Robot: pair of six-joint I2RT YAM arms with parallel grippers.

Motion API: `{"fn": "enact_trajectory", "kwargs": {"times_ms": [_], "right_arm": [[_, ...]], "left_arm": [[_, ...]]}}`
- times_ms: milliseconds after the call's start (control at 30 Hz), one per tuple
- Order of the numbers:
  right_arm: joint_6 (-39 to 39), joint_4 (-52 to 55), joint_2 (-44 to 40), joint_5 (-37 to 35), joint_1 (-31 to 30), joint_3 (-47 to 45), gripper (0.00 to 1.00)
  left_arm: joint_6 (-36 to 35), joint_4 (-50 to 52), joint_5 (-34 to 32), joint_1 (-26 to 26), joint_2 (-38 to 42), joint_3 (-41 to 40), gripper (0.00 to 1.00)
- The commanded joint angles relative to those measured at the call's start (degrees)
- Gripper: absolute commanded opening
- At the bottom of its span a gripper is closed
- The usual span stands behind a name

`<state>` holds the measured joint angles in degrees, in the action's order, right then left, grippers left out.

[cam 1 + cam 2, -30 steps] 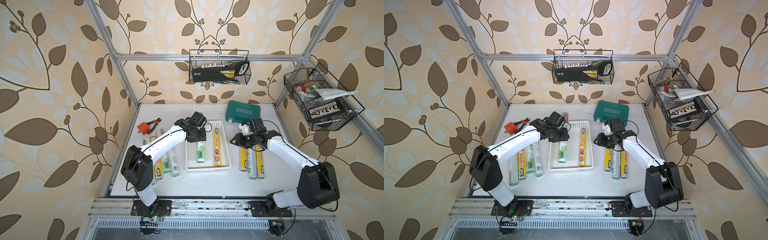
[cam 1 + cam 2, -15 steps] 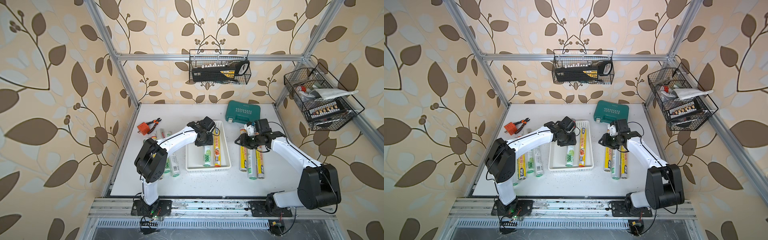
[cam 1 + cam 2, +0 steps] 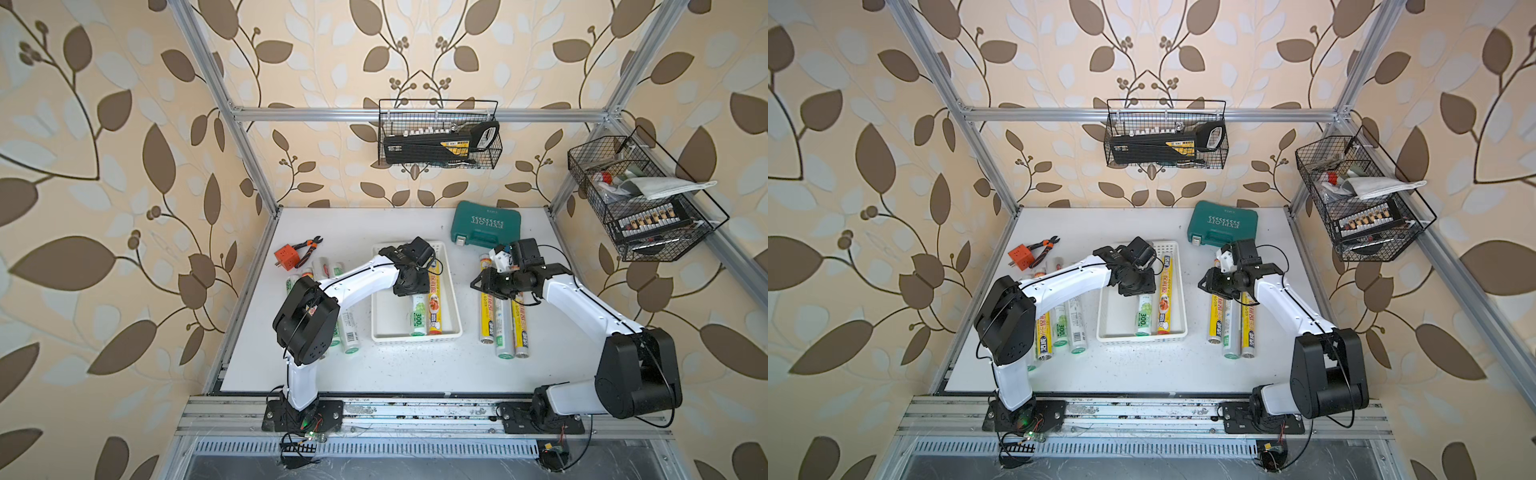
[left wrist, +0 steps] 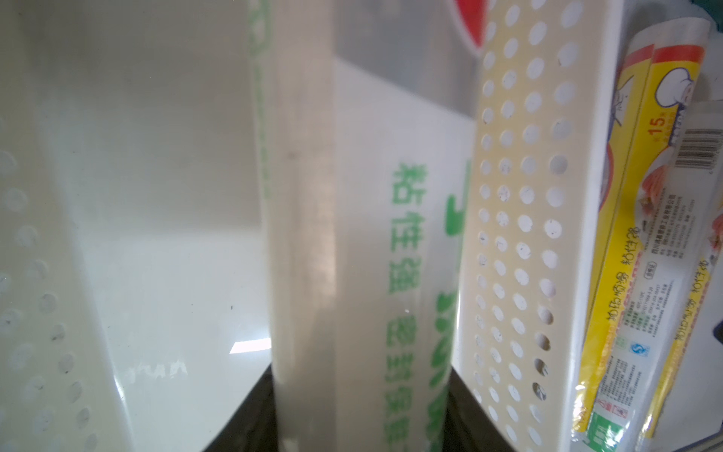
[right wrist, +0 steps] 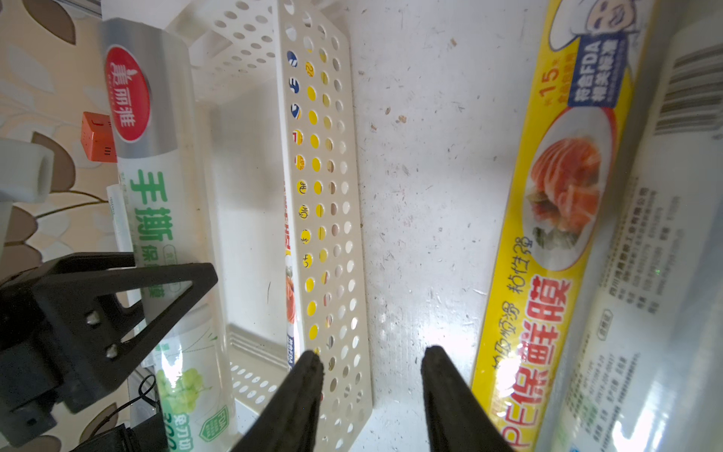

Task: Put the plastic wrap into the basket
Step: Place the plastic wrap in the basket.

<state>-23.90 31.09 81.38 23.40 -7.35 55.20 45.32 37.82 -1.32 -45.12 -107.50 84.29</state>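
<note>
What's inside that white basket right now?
Just a yellow roll; a green-labelled clear roll is still held above the basket. The left arm covers the clear roll's far end and some basket floor.

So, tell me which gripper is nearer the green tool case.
Right. The right gripper hangs just in front of the green tool case; the left gripper is farther, above the basket.

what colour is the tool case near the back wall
Tool case: teal green, clearest in a top view.

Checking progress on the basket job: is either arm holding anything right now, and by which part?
The left gripper grips a green-labelled clear roll around its middle, above the basket. The right gripper is open and holds nothing.
</note>
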Motion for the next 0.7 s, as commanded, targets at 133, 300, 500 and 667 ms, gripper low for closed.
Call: {"fn": "enact_trajectory", "kwargs": {"times_ms": [133,300,500,667], "right_arm": [[0.88,0.98,-0.61,1.04,0.24,-1.23,0.45],[0.96,0.68,-0.29,1.08,0.32,-1.36,0.45],[0.9,0.57,0.18,1.21,0.26,-1.52,0.45],[0.88,0.26,0.42,1.21,0.31,-1.75,0.45]], "left_arm": [[0.63,-2.02,0.49,-0.67,-0.14,0.1,0.28],[0.56,-3.49,1.01,-0.69,-0.98,-0.7,0.28],[0.03,-5.71,1.71,-0.68,-2.83,-0.66,0.28],[-0.58,-7.79,1.84,-0.67,-4.06,-0.81,0.31]]}}
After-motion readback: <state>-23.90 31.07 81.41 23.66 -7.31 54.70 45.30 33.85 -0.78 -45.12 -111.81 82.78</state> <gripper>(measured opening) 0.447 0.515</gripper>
